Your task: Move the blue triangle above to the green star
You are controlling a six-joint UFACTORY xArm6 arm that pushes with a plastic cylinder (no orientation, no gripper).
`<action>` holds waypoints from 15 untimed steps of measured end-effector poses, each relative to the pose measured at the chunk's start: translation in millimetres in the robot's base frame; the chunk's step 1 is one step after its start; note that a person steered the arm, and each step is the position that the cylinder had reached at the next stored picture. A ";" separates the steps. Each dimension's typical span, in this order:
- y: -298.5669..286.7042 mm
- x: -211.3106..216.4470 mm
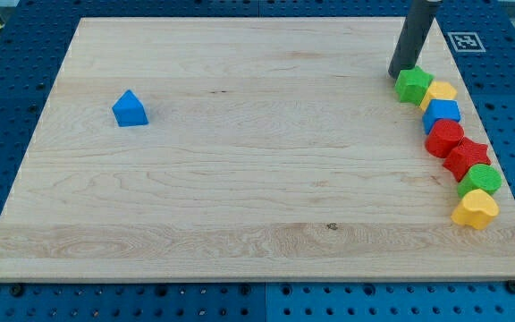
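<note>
The blue triangle [130, 108] lies alone on the wooden board at the view's left. The green star [412, 85] lies at the view's upper right, at the top of a column of blocks. My tip [398, 73] rests on the board just left of and above the green star, touching or nearly touching it. The tip is far to the right of the blue triangle.
Below the green star a curved column runs down the board's right edge: a yellow block [440, 91], a blue block [442, 114], a red block [443, 137], a red star [468, 156], a green block [481, 180], a yellow heart [476, 209]. A white marker tag [466, 41] lies off the board at the upper right.
</note>
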State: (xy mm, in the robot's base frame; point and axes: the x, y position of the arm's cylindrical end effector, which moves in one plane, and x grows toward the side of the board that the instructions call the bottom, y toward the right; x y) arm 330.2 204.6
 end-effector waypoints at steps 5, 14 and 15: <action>-189.9 173.8; -268.0 59.1; -330.4 59.1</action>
State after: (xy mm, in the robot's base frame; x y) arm 389.3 -125.8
